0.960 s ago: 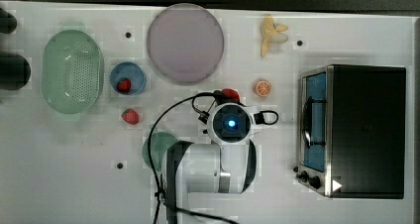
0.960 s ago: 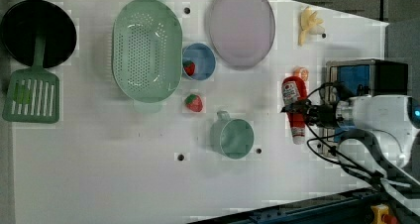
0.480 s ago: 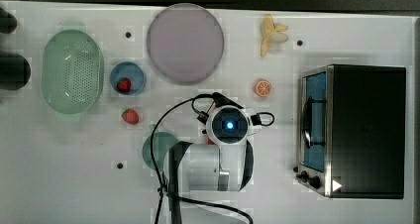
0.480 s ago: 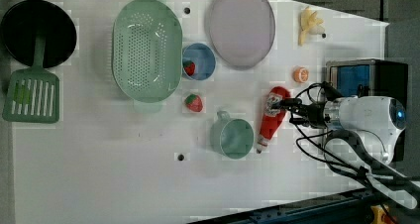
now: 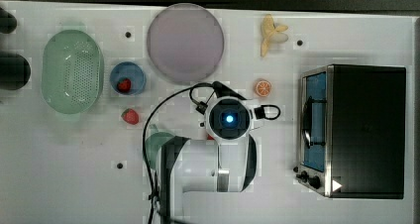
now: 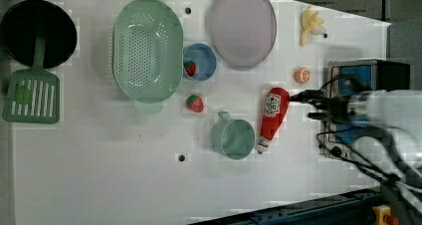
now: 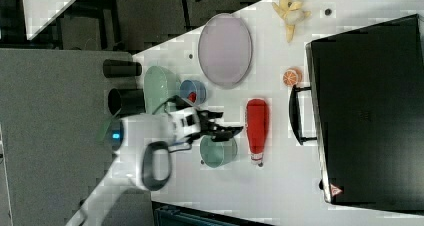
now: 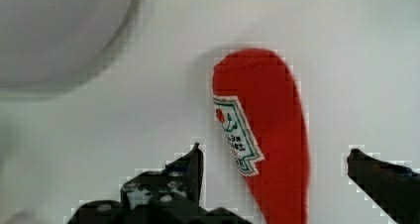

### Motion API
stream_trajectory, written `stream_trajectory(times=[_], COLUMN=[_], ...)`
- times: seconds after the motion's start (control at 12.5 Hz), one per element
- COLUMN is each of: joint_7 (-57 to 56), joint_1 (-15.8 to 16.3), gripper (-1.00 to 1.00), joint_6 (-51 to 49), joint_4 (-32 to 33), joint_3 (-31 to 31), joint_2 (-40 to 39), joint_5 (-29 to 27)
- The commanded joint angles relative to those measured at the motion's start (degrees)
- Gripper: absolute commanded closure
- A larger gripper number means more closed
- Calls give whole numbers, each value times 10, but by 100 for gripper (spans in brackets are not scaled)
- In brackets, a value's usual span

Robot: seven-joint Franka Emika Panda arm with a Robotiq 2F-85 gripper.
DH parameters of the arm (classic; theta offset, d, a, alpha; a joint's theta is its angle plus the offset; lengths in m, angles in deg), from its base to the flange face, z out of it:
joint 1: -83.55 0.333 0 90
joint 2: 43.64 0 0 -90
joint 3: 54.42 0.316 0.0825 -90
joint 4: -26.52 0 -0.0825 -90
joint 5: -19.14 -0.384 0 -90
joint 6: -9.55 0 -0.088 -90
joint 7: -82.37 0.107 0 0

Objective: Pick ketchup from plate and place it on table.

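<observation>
The ketchup (image 6: 272, 116) lies flat on the white table (image 6: 99, 175), beside a green mug, with its cap toward the left view's bottom. It is off the plate (image 6: 242, 26), the lilac-grey dish further back. In the right view the ketchup (image 7: 257, 126) lies between the mug and the oven. My gripper (image 8: 275, 159) is open above the ketchup (image 8: 262, 135). Its fingers (image 8: 193, 164) stand wide on either side and do not touch the bottle. The gripper (image 7: 232, 132) reaches in over the bottle. In the top view my arm covers the bottle, and the plate (image 5: 185, 43) is bare.
A green mug (image 6: 234, 138) stands close to the bottle. A toaster oven (image 5: 354, 130) fills the top view's right. An orange slice (image 5: 263, 88), a banana (image 5: 271, 33), a blue bowl (image 5: 127, 78), a strawberry (image 5: 130, 116) and a green colander (image 5: 73, 70) lie around.
The ketchup moved toward the mug and was let go on the table. My fingers opened wide and the gripper drew back from the bottle.
</observation>
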Motion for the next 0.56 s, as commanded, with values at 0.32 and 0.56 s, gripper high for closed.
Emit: stream_trajectory(times=[0.32,0.56], joint_7=[135,138], joint_1=[-6,-6], gripper=[-100,-100], joint_6=[-226,-327], joint_4=[-182,-268], joint_3=[1,1], joint_2=[91,92], joint_5=[-2,-2])
